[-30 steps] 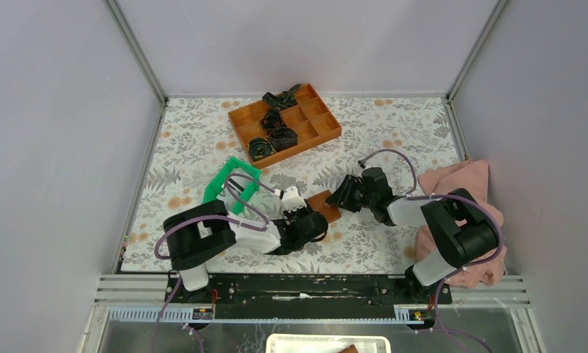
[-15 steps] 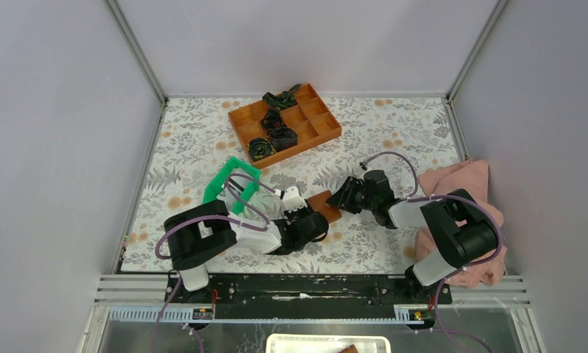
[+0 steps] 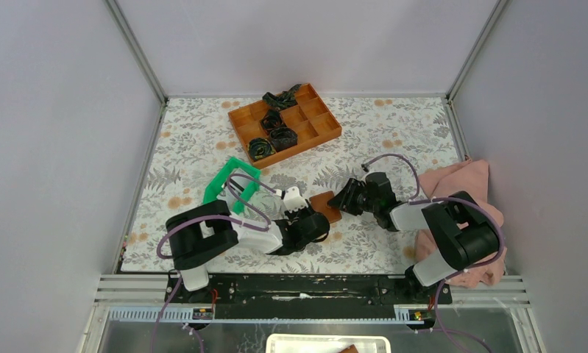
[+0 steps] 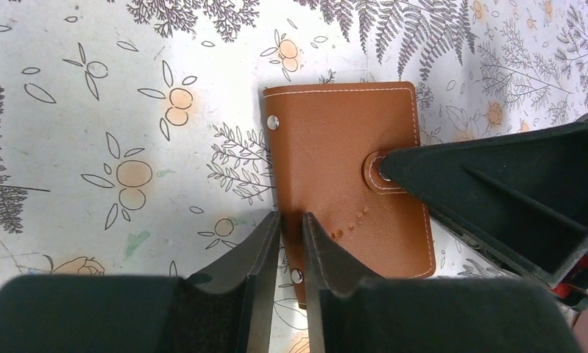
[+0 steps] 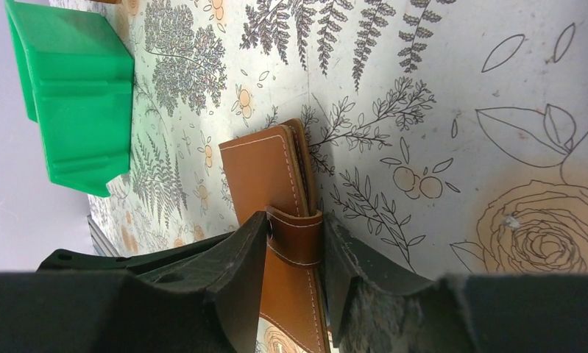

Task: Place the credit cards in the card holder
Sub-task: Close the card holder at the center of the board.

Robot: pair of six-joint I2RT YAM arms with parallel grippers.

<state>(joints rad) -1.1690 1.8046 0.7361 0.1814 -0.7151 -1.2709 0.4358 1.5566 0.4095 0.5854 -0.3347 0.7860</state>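
The card holder (image 3: pixel 326 204) is a closed brown leather wallet on the floral mat between my two arms. My left gripper (image 3: pixel 315 216) is shut on its riveted side edge (image 4: pixel 291 224), one finger on each face. The wallet's top face (image 4: pixel 342 147) shows two rivets and the snap tab. My right gripper (image 3: pixel 341 200) comes in from the other side and grips the card holder (image 5: pixel 265 173) across the snap tab (image 5: pixel 296 235), with its fingertips (image 5: pixel 294 220) pressed against both sides. One right finger (image 4: pixel 497 191) covers the snap in the left wrist view. The credit cards are not in view.
An orange compartment tray (image 3: pixel 316 121) with black coiled items (image 3: pixel 272 136) stands at the back. A green plastic tray (image 3: pixel 221 184) (image 5: pixel 77 88) sits left of the wallet, behind my left arm's cables. A pink cloth (image 3: pixel 460 180) lies at the right wall.
My right gripper has narrowed a little onto the snap tab, and its wrist has drifted slightly to the right and nearer. The left gripper and the wallet have stayed in place.
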